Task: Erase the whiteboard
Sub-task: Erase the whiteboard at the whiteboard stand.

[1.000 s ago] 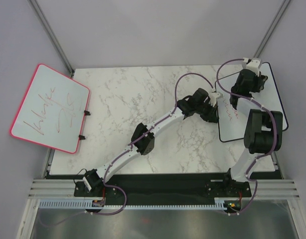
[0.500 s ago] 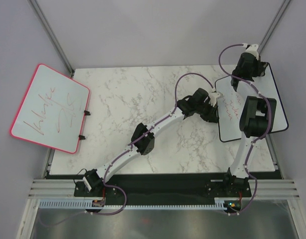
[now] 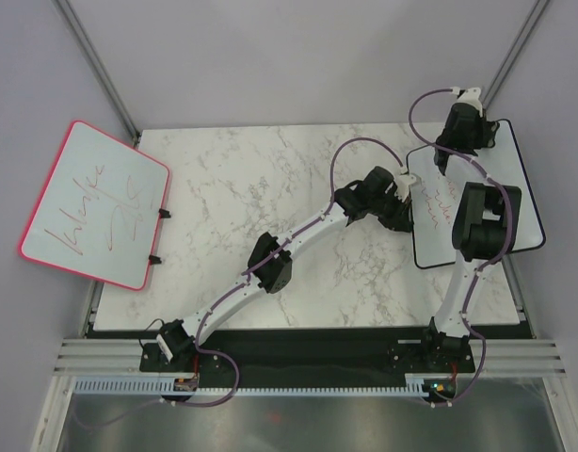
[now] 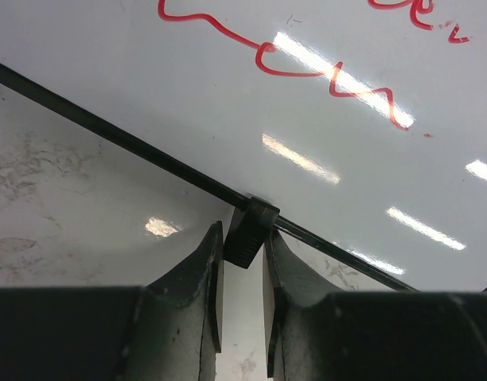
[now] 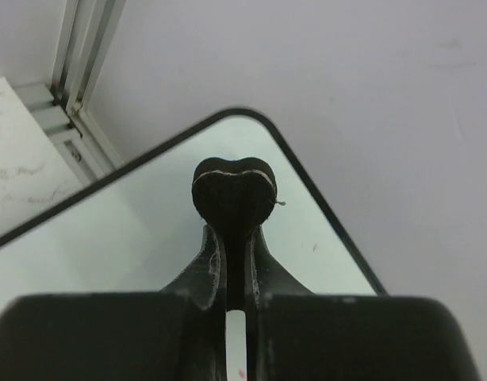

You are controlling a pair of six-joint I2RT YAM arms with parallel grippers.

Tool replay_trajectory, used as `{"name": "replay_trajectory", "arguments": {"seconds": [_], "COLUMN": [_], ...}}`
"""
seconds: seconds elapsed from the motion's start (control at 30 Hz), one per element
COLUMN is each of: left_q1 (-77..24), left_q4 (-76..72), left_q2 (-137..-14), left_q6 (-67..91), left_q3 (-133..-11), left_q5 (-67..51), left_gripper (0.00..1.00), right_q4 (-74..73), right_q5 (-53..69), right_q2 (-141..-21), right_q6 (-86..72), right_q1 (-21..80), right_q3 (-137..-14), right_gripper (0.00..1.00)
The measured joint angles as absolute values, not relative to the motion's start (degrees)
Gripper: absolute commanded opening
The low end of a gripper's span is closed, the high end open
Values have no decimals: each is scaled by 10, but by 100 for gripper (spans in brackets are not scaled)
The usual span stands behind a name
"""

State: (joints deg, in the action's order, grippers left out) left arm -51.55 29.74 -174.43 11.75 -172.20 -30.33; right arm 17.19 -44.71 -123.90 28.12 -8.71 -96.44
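The black tab (image 4: 249, 225) on the whiteboard (image 4: 228, 71) was pinched by the left gripper (image 4: 242, 238), a black pad (image 5: 233, 186) by the right gripper (image 5: 234, 238).

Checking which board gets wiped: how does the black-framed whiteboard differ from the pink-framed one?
The black-framed whiteboard lies on the table's right side; the pink-framed whiteboard juts beyond its left edge. The left gripper pinches the black-framed one's edge tab; the pink-framed one is untouched. Both bear red handwriting.
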Motion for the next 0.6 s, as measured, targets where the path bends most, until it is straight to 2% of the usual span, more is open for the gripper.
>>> {"name": "replay_trajectory", "arguments": {"seconds": [0.33,0.47,0.6], "left_q1": [-515,-515,-515], "left_q4": [298,298,297], "left_q2": [-1744,-1744,-1744], "left_q6": [117,117,117], "left_q3": [-1722,-1722,-1722], "left_q5": [-303,-303,-303], "left_gripper": [2,2,2], "right_q4": [226,248,251], "right_q5": [-435,-436,-440], "right_q2": [-1077,-1046,-1054], "right_q6": [218,205,211], "right_q1": [-70,-69,-69], "right_q3": [-718,-672,-681], "right_gripper": [0,0,0]}}
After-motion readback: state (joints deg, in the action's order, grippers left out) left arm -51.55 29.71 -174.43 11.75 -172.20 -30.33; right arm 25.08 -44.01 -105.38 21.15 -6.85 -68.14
